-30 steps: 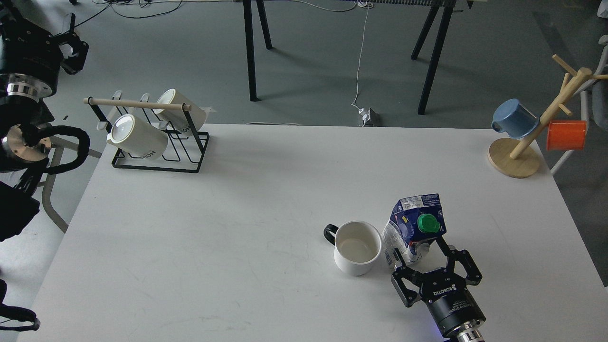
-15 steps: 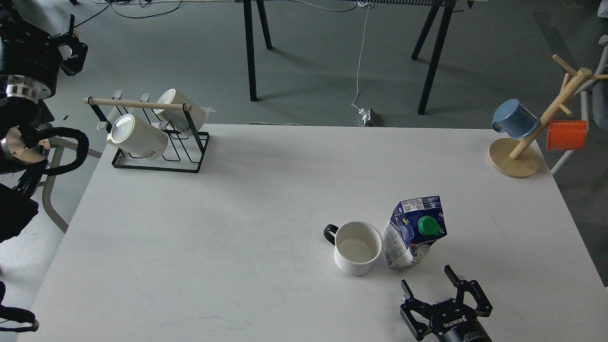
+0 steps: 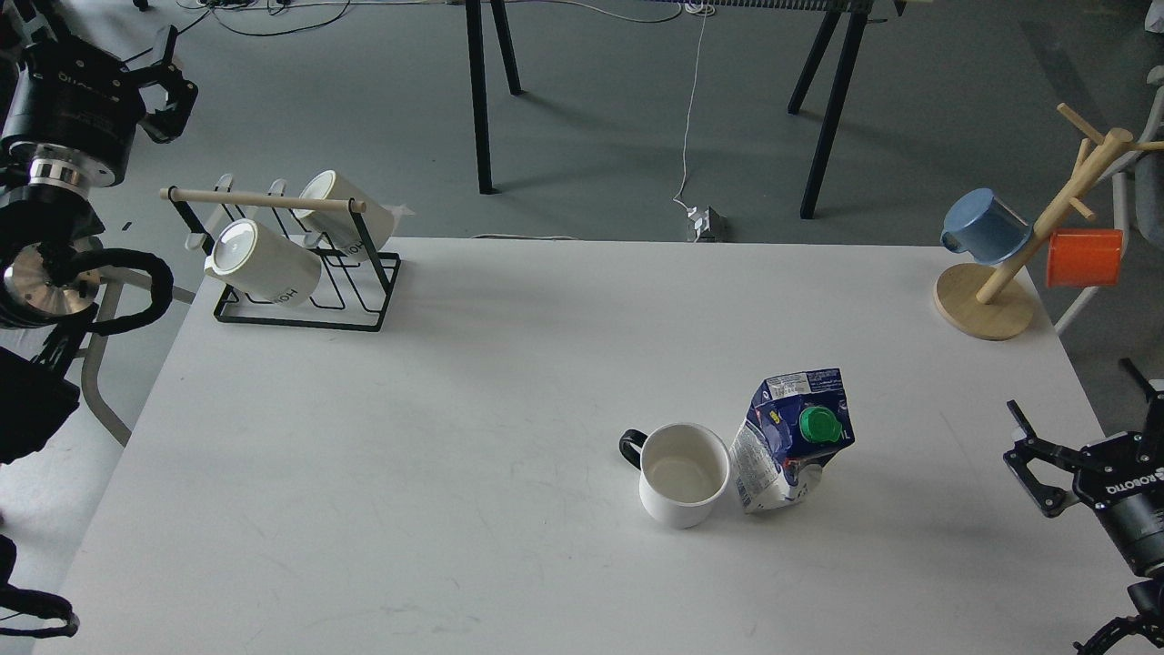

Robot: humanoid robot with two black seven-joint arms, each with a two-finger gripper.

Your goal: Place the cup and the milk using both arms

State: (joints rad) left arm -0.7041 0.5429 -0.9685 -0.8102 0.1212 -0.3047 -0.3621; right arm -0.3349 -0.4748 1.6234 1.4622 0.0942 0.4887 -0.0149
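A white cup (image 3: 684, 473) with a black handle stands upright on the white table (image 3: 455, 473), right of centre. A dented blue-and-white milk carton (image 3: 789, 443) with a green cap stands right beside it, touching or nearly touching its right side. My right gripper (image 3: 1073, 393) is open and empty at the table's right edge, well to the right of the carton. My left gripper (image 3: 177, 77) is open and empty at the far upper left, off the table, above the mug rack.
A black wire rack (image 3: 300, 291) with a wooden bar holds two white mugs at the table's back left. A wooden mug tree (image 3: 987, 305) with a blue cup and an orange cup stands at the back right. Black trestle legs stand behind the table.
My right gripper, open around the milk carton a second ago, has drawn back and swung to the table's right edge. The carton stays beside the cup. My left gripper shifted slightly right.
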